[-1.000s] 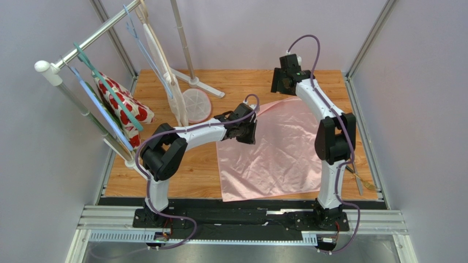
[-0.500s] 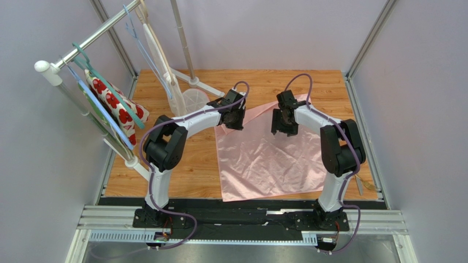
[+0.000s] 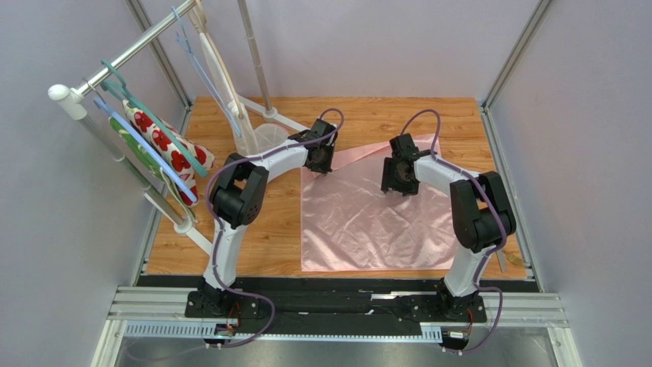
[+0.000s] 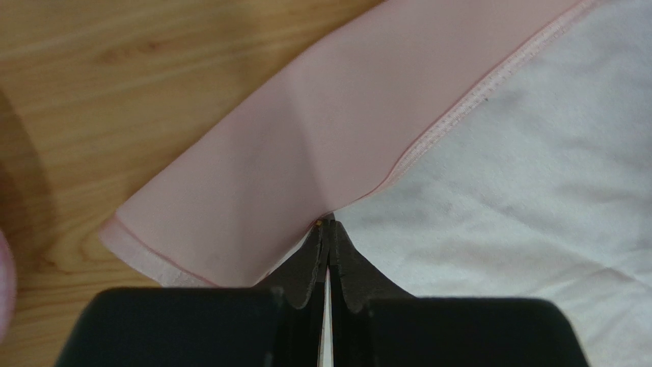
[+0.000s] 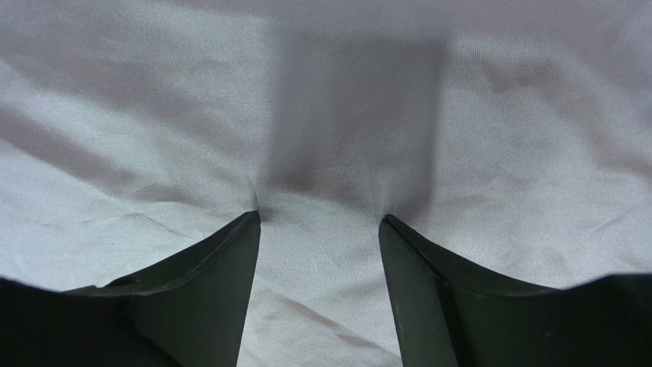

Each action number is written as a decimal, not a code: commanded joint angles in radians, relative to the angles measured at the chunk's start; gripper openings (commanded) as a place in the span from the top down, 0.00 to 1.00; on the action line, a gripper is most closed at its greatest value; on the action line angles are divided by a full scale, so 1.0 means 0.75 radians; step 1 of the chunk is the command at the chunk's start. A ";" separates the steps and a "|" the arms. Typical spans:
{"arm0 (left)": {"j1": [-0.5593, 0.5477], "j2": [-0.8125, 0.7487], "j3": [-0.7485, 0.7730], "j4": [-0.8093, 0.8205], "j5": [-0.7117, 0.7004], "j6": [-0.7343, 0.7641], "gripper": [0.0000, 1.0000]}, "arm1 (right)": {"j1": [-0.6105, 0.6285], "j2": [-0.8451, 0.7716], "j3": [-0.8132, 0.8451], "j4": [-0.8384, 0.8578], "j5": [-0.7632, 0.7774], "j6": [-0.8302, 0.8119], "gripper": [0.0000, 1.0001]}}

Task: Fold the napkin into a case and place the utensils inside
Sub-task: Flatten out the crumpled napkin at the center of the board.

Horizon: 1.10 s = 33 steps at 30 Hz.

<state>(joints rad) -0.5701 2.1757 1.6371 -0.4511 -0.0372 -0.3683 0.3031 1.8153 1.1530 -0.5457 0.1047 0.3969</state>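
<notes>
Napkin [image 3: 375, 225] lies spread open and mostly flat on the wooden tabletop [image 3: 264, 237], wrinkled, not yet a case. Its far-left part is turned over as a pinker flap along the far edge. Left gripper [image 3: 320, 158] is at the napkin's far-left corner. In the left wrist view the left gripper [image 4: 327, 229] has its jaws pressed together, tips meeting right on the flap's stitched hem. It pinches the napkin [image 4: 260, 176] there, and creases run into the tips. Paler cloth sits to the right of the hem, bare wood to the left of the flap. Right gripper [image 3: 399, 180] is over the napkin's far-middle area, right of the left gripper, the two well apart. In the right wrist view the right gripper [image 5: 320, 218] has its jaws clearly apart with both fingers [image 5: 229, 264] down on the napkin [image 5: 329, 99]. Cloth puckers at each tip and a strip of it lies between them, nothing clamped. Cannot tell how hard it presses. Utensils [image 3: 501, 260] are just off the napkin's near-right corner, mostly hidden behind the right arm; only a thin sliver shows, type not readable. Left of the napkin, well apart, a rack [image 3: 115, 65] holds hangers and a flowered cloth [image 3: 161, 145].
</notes>
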 commanded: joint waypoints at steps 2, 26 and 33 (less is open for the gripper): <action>0.120 0.156 0.324 -0.096 -0.235 0.143 0.94 | -0.034 -0.021 -0.065 0.030 0.020 0.033 0.35; 0.003 -0.163 -0.127 0.137 0.152 -0.153 0.78 | -0.126 -0.128 0.056 -0.029 0.047 0.035 0.28; 0.005 0.046 0.097 0.125 0.142 -0.239 0.80 | -0.195 -0.107 -0.012 0.030 0.032 0.033 0.24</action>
<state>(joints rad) -0.5720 2.1448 1.5951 -0.3843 0.0669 -0.4934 0.1734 1.7599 1.1584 -0.5591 0.1223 0.4149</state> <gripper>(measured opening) 0.203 0.748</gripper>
